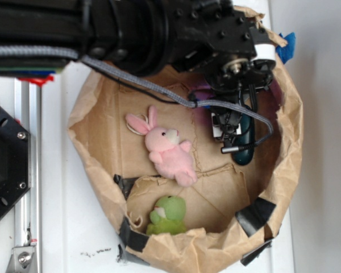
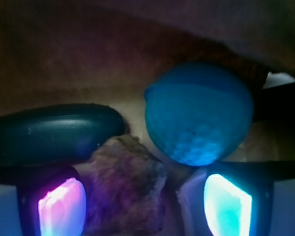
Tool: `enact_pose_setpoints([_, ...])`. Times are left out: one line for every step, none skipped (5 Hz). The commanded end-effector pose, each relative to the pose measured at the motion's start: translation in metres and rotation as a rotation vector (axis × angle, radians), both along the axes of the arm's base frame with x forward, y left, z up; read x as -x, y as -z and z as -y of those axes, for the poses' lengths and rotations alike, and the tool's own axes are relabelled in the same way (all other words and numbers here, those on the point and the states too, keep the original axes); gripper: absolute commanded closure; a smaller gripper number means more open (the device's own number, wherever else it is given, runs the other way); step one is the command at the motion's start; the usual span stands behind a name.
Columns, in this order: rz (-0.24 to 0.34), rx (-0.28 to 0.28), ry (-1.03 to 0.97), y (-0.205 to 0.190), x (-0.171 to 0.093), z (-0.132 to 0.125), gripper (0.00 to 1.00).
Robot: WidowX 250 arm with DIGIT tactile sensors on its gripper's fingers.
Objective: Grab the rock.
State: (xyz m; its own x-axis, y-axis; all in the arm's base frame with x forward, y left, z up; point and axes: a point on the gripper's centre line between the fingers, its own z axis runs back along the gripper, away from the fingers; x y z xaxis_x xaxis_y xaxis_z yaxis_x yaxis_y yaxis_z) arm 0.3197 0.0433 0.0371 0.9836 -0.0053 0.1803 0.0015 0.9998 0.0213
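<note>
The rock [image 2: 125,184] is lumpy and brown with dark patches and fills the lower middle of the wrist view. It lies between my gripper's [image 2: 143,204] two lit fingers. The left pad [image 2: 61,206] is right beside it. A narrow gap shows between the rock and the right pad [image 2: 226,204]. The jaws stand open around the rock. In the exterior view my gripper [image 1: 227,133] reaches down into the right side of the paper basket [image 1: 91,153] and hides the rock.
A smooth dark teal oval [image 2: 54,130] [image 1: 245,145] lies just behind the rock on the left, and a textured blue ball [image 2: 199,115] on the right. A pink plush bunny [image 1: 165,148] and a green plush frog [image 1: 167,216] lie in the basket.
</note>
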Motion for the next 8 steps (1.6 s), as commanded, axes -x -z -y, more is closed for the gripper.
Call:
enact_pose_setpoints([0.013,-0.003,0.023,0.002,0.003,0.018,0.0])
enact_pose_setpoints([-0.002,0.002,0.031,0.007,0.007,0.021,0.0])
enact_pose_setpoints([0.004,-0.008,0.022,0.011,0.011,0.022,1.0])
enact_pose_setpoints([0.007,-0.009,0.02,0.011,0.012,0.023,1.0])
enact_pose_setpoints([0.008,0.001,0.013,0.009,0.012,0.021,1.0])
enact_pose_setpoints([0.039,0.01,-0.003,-0.006,0.011,0.016,1.0])
enact_pose_setpoints([0.07,0.03,-0.023,-0.027,0.009,0.008,1.0])
enact_pose_setpoints([0.092,0.023,-0.006,-0.052,0.022,0.002,1.0])
